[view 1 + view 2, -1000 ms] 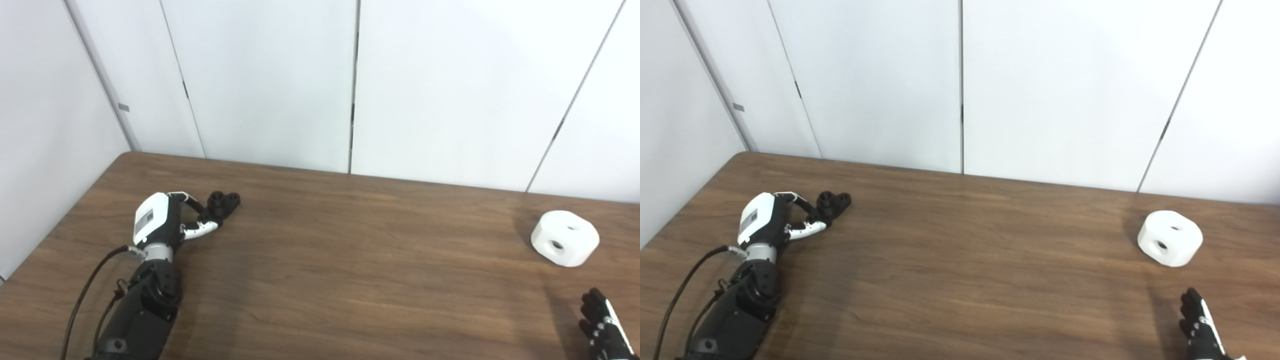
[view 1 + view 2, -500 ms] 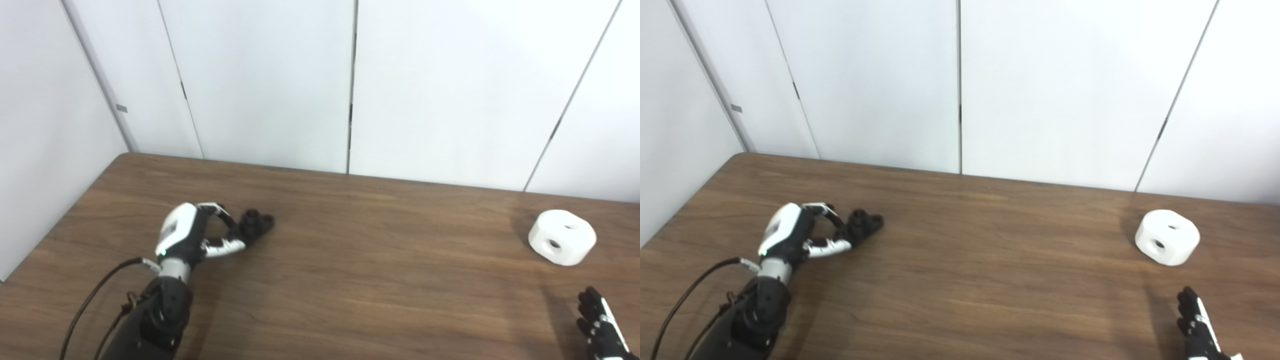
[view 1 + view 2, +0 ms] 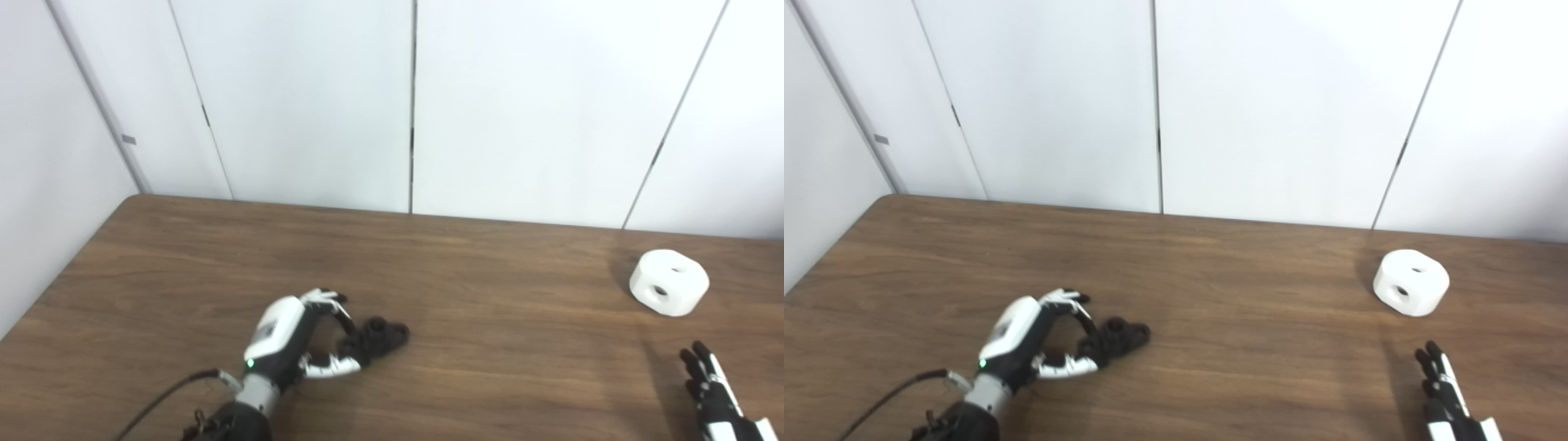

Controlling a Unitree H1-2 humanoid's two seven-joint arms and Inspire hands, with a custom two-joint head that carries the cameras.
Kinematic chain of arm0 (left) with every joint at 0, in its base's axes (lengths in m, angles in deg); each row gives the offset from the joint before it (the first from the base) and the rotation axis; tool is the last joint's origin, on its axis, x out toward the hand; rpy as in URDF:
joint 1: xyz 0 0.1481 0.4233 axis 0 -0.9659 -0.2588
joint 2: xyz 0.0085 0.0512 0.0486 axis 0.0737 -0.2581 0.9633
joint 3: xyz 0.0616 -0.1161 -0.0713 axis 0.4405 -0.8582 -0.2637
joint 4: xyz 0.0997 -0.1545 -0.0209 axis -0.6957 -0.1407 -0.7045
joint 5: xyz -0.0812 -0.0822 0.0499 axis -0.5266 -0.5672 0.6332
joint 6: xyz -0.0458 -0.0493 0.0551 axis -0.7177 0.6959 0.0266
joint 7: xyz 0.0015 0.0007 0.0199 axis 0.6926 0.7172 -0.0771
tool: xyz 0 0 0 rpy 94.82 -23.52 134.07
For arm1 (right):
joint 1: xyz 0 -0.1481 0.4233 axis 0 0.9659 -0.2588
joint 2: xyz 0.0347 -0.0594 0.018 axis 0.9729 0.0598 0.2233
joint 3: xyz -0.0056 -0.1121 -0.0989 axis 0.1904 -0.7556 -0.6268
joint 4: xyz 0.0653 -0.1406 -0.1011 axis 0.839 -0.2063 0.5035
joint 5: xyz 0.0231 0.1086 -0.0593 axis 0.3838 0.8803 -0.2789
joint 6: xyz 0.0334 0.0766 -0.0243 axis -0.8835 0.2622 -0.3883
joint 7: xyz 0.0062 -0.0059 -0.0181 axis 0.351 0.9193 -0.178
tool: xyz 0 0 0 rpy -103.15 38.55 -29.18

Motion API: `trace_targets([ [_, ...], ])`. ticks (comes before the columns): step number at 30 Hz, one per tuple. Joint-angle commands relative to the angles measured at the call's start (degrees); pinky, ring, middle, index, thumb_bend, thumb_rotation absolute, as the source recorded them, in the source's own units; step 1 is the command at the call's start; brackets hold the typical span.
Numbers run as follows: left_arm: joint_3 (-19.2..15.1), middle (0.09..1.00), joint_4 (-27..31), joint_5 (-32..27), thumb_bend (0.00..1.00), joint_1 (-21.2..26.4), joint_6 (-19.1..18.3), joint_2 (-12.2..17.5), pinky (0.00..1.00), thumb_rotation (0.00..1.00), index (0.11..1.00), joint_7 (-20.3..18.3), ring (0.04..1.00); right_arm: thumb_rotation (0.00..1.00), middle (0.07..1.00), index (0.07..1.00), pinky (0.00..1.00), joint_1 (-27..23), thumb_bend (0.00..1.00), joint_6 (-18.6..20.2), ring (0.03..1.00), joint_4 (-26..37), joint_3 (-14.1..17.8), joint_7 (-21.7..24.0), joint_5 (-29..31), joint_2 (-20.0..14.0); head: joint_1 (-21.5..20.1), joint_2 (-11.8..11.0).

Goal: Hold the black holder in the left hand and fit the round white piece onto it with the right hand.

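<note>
The black holder (image 3: 381,335), a small dark piece with round bosses, sits in my left hand (image 3: 294,343), which is shut on it low over the brown table (image 3: 490,343), left of centre. The round white piece (image 3: 669,282), with a hole in its side and one on top, rests on the table at the far right. My right hand (image 3: 713,392) is at the bottom right corner, open with fingers straight, well short of the white piece and touching nothing.
White wall panels (image 3: 410,104) rise right behind the table's far edge. The table's left edge runs diagonally at the left of the picture. A black cable (image 3: 159,401) trails from my left forearm.
My left hand has carried the black holder right and nearer, toward the table's middle. The camera has shifted a little. My right hand has barely moved.
</note>
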Motion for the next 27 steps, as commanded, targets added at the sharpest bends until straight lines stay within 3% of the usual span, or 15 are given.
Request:
trace_targets([
  [1, 1.7, 0.822, 0.9, 0.6, 0.52, -1.8, 0.9, 0.3, 0.93, 0.04, 0.488, -2.9, 0.918, 1.00, 0.974, 1.000, 1.00, 2.5, 0.61, 0.4, 1.000, -1.8, -1.9, -0.4, -0.3, 2.1, -0.7, 0.6],
  [4, 3.7, 0.826, 2.9, 2.6, 0.52, -3.3, 2.0, 0.6, 0.99, 0.05, 0.488, -4.1, 0.919, 1.00, 0.964, 0.998, 1.00, 2.7, 0.61, 1.2, 0.998, -0.9, -2.2, -0.8, -0.6, 2.6, -1.5, 1.2],
  [7, 5.5, 0.823, 3.6, 4.6, 0.52, -4.3, 4.7, 1.1, 1.00, 0.05, 0.487, -3.9, 0.917, 1.00, 0.965, 1.000, 1.00, 2.9, 0.61, 2.0, 1.000, -0.1, -2.5, -0.6, -0.3, 2.7, -1.9, 1.6],
  [12, 8.3, 0.823, 5.4, 9.0, 0.52, -5.8, 6.1, 1.7, 1.00, 0.05, 0.487, -5.4, 0.934, 1.00, 0.963, 1.000, 1.00, 3.4, 0.63, 3.2, 1.000, 1.2, -2.8, -1.1, -0.8, 3.2, -2.8, 2.7],
  [19, 11.8, 0.833, 5.8, 9.9, 0.52, -8.1, 8.5, 1.6, 1.00, 0.05, 0.486, -7.1, 0.943, 1.00, 0.965, 1.000, 1.00, 3.7, 0.62, 4.6, 1.000, 2.7, -3.7, -1.3, -1.0, 3.0, -4.4, 4.0],
  [27, 12.8, 0.833, 5.1, 9.9, 0.52, -9.8, 10.3, 1.1, 1.00, 0.05, 0.486, -6.6, 0.947, 1.00, 0.961, 0.994, 1.00, 4.3, 0.61, 6.2, 1.000, 5.3, -4.0, -1.9, 0.0, 3.1, -6.9, 5.3],
])
